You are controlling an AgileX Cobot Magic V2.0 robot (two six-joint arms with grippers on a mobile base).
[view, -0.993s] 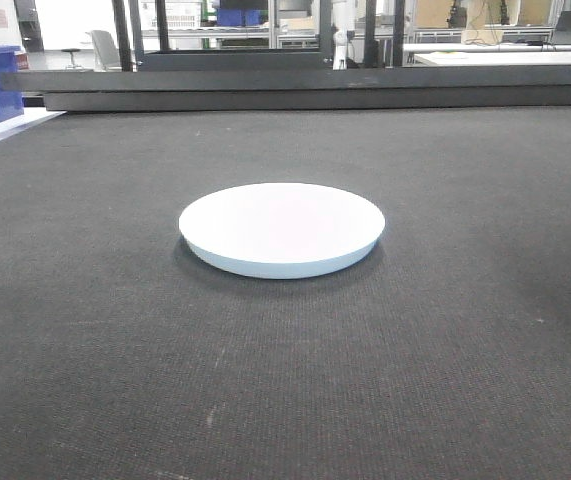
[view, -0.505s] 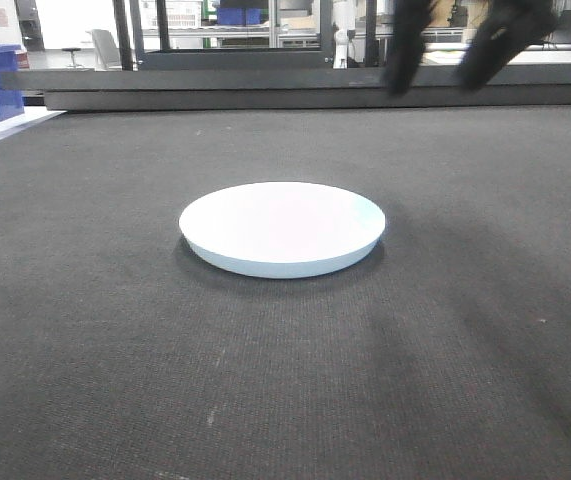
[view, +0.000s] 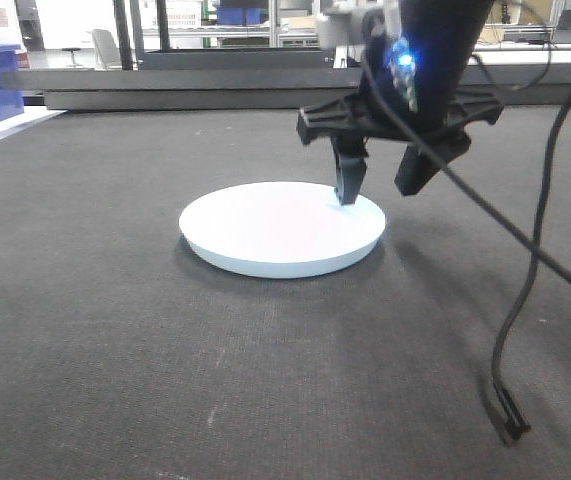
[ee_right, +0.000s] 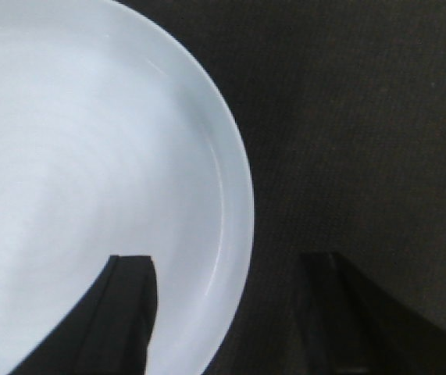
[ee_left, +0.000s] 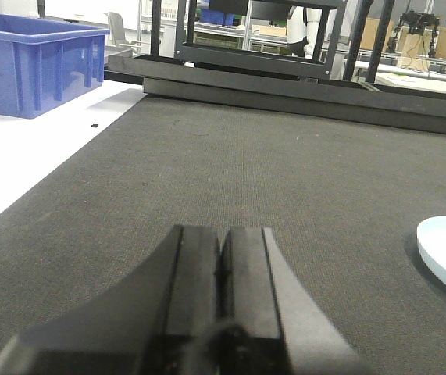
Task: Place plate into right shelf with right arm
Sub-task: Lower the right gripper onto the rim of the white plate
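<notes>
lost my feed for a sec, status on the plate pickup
Left gripper shut, off to the side. Right gripper open, fingers astride the plate rim. Plate flat on the mat. Cable dangling near it.

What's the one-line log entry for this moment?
right gripper: open, straddling plate rim | left gripper: shut, clear of plate | plate: resting flat, ungrasped

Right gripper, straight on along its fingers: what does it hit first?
Pointing down and open, the right gripper straddles the right rim of the plate. Its inner finger would likely meet the plate's inside surface first, and the outer finger the dark mat beside it. The remaining height is hard to judge.
</notes>
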